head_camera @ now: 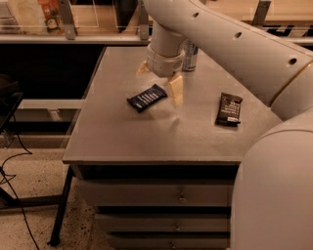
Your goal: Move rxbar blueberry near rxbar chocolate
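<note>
The rxbar blueberry, a slim navy-blue bar with white lettering, lies tilted on the grey table top, left of centre. The rxbar chocolate, in a black-brown wrapper, lies flat on the right side of the table. My gripper hangs from the white arm just above and behind the blueberry bar. It is open: one cream finger stands just right of the bar's right end, the other is behind it. The bar is not held.
A metal can stands at the back of the table, partly behind the arm. The table has drawers below its front edge. A shelf with items runs along the back. Cables lie on the floor at left.
</note>
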Action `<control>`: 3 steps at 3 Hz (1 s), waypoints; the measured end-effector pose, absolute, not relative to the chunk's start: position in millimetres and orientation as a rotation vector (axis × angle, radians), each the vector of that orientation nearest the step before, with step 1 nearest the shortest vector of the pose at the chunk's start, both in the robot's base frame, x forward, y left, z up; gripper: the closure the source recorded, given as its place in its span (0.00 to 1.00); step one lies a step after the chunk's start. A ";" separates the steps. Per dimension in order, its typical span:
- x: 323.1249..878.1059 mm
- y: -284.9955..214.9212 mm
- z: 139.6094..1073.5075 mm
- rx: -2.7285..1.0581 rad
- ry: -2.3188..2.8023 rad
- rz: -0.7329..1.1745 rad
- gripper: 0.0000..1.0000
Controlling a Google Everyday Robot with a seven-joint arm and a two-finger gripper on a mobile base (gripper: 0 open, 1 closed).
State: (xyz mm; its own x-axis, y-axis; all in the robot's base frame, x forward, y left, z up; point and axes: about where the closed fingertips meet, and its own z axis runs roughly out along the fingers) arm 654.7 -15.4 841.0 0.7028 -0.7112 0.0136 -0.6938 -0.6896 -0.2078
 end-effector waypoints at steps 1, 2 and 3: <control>657.9 -13.5 835.9 -2.732 1.141 -0.124 0.09; 663.5 -15.2 827.1 -2.748 1.157 -0.109 0.07; 666.9 -14.0 819.8 -2.767 1.166 -0.097 0.07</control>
State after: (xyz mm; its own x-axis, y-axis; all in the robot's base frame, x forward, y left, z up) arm 666.9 -14.0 819.8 0.6980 -0.7161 0.0057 -0.7073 -0.6906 -0.1514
